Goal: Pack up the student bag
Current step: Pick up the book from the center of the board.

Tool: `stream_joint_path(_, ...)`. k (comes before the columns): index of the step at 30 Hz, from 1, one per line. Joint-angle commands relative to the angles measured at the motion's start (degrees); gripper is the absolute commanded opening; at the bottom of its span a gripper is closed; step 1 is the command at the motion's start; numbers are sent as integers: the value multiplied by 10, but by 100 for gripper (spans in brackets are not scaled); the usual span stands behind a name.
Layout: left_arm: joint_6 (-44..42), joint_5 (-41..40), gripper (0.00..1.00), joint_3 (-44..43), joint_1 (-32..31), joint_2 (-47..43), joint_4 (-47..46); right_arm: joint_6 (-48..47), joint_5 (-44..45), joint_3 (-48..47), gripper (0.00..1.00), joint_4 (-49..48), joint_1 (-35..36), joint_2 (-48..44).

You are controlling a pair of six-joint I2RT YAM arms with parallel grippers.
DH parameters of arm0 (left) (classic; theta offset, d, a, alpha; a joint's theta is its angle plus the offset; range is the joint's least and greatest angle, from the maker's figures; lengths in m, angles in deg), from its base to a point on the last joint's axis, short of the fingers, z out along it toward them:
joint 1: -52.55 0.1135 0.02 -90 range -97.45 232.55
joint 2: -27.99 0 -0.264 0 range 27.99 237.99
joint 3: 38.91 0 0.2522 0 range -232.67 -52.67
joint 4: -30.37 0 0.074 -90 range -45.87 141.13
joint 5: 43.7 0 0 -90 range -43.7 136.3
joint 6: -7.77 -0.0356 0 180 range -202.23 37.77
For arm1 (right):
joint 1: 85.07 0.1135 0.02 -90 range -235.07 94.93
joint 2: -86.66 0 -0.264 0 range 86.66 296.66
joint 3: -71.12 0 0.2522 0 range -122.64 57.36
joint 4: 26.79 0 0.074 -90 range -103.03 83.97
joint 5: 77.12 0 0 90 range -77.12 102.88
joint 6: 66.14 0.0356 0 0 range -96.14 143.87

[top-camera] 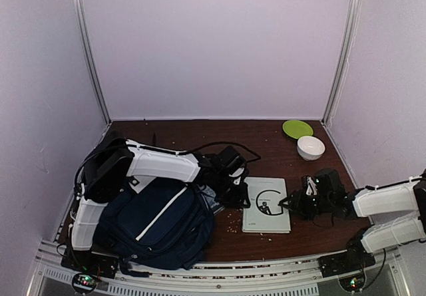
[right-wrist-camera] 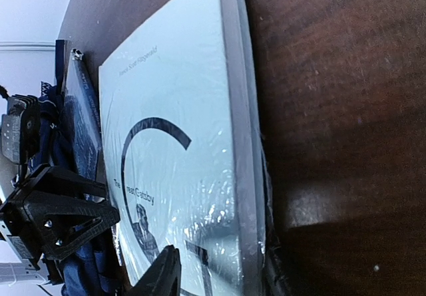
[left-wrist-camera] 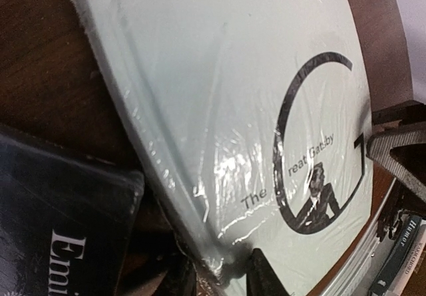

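The navy student bag (top-camera: 156, 223) with a thin white stripe lies at the front left, under my left arm. A white shrink-wrapped book, "The Great Gatsby" (top-camera: 266, 206), lies flat right of it. My left gripper (top-camera: 237, 193) is at the book's left edge. In the left wrist view (left-wrist-camera: 219, 276) its jaws pinch the book (left-wrist-camera: 226, 110) there, with the wrap crumpled between them. My right gripper (top-camera: 291, 206) is at the book's right edge. In the right wrist view (right-wrist-camera: 219, 276) its jaws stand wide on either side of the book (right-wrist-camera: 180, 96).
A dark book (left-wrist-camera: 60, 223) lies between the bag and the white book, also seen from above (top-camera: 212, 201). A green plate (top-camera: 297, 128) and a white bowl (top-camera: 311, 148) sit at the back right. Crumbs are scattered on the brown table (top-camera: 186, 133).
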Motion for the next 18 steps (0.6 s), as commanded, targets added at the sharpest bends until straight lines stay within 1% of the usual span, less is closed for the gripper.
stream_joint_path(1, 7, 21, 42, 35, -14, 10, -96, 29, -118, -12, 40, -21, 20, -45)
stream_joint_path(4, 13, 26, 43, 46, -12, 3, -113, 16, -116, -29, 40, 21, 20, -79)
stream_joint_path(8, 11, 28, 47, 50, -12, -6, -115, 17, -115, -36, 39, 37, 20, -103)
stream_joint_path(10, 10, 28, 50, 52, -12, -10, -117, 22, -116, -35, 40, 31, 20, -108)
stream_joint_path(18, 10, 34, 55, 63, -12, -21, -127, 65, -118, -18, 40, -36, 21, -116)
